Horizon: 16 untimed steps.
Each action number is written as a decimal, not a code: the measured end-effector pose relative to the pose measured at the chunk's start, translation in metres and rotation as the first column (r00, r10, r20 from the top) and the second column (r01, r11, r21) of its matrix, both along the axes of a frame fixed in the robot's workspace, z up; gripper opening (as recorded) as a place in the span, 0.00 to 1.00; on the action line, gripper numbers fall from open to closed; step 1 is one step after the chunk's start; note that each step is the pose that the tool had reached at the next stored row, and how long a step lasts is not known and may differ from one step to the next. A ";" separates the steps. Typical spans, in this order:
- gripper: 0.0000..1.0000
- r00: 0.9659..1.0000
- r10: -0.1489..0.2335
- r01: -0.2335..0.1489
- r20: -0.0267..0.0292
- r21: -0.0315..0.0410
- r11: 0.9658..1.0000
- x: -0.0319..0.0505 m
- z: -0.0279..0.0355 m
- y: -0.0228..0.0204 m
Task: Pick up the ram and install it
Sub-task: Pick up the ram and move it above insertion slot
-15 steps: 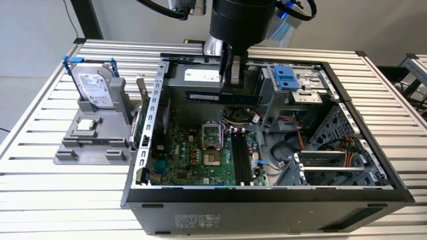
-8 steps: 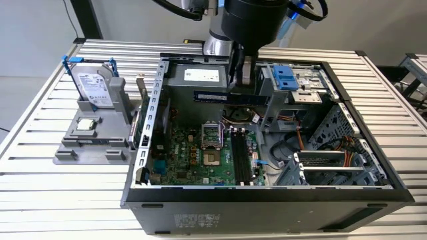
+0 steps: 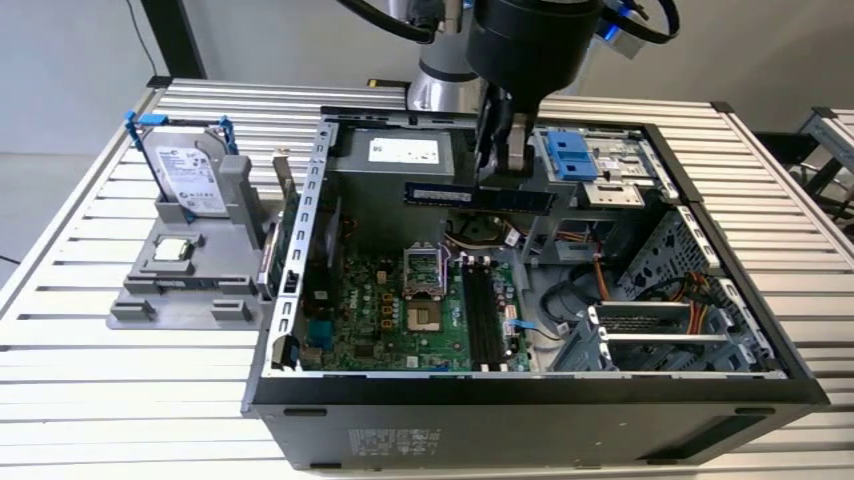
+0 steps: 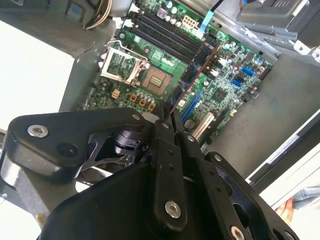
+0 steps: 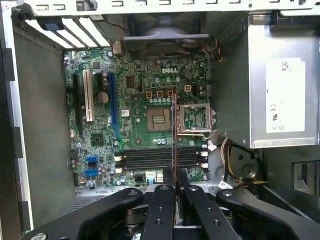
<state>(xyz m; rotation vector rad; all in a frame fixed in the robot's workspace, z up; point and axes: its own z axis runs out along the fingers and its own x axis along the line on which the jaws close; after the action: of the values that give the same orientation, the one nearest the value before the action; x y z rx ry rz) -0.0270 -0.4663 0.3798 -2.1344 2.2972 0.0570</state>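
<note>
- I have the gripper hanging over the open computer case. Its fingers are pinched on the ram, one on each flat face.
- In the exterior view, the ram is a long, narrow, dark blue-green board with a row of small dark chips along its face. It is held level, with its length running from the exterior view's left to right.
- It sits in the air above the far part of the motherboard, in front of the grey power supply box. It touches nothing but the fingers.
- In the first wrist view I see the ram edge-on. It is a thin brownish line rising from the gripper and crossing over the black memory slots at about a right angle.
- The memory slots hold no stick, and the processor socket beside them lies open.
- Outside the case, at the exterior view's left, a silver hard drive stands upright in a grey holder. A small square processor chip lies on the same holder.
</note>
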 end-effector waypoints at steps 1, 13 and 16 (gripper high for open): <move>0.00 1.000 0.001 -0.001 0.000 0.000 1.000 0.0018 0.0000 0.0000; 0.00 1.000 0.006 -0.006 0.000 0.000 1.000 0.0248 0.0000 0.0000; 0.00 1.000 0.006 -0.006 0.000 0.000 1.000 0.0303 0.0000 0.0001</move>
<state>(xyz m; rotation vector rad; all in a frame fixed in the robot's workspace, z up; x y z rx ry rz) 0.0033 -0.4662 0.3798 -2.1418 2.2906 0.0574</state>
